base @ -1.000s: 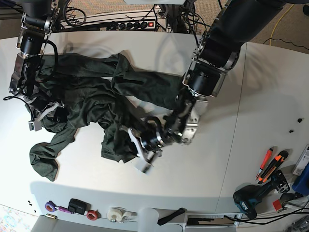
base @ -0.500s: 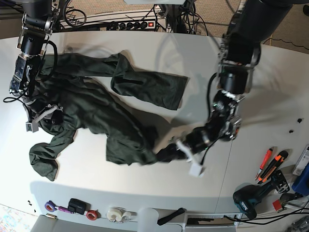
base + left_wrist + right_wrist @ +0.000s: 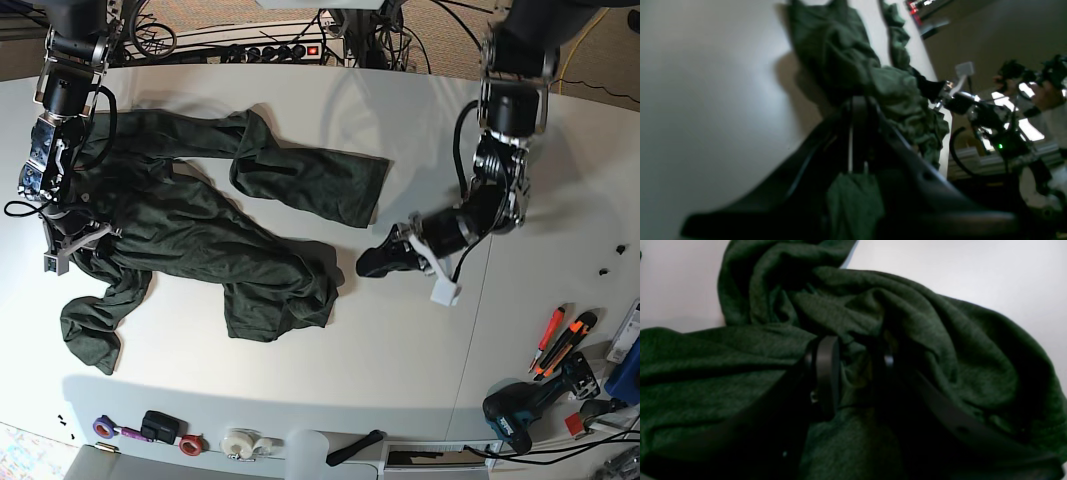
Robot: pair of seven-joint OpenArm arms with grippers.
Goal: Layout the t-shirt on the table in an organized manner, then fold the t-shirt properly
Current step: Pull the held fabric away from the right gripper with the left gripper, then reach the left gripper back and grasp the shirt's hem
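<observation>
A dark green t-shirt point(image 3: 200, 230) lies crumpled across the far left half of a wide white tabletop point(image 3: 300, 380), seen from above. It is not laid out yet: the body runs as a rumpled diagonal band, one sleeve trails toward the near left edge, and another flap is folded over toward the middle.

My right jaws, at the left side of this overhead view, are partly closed around a thick bunch of cloth at the shirt's far left edge. My right wrist camera shows a wad of green knit gripped between the two black fingers. I judge that this grip serves as an anchor, pinning that side so the fabric can be drawn out flat against it.

My left jaws, near the centre of the tabletop, are closed just right of the shirt, clear of it. A scrap of green shows between the fingers in my left wrist camera, but it is the shirt beyond them, and they hold no cloth.

Tape rolls point(image 3: 240, 441) and hand tools sit along the near edge, well apart from the shirt.
</observation>
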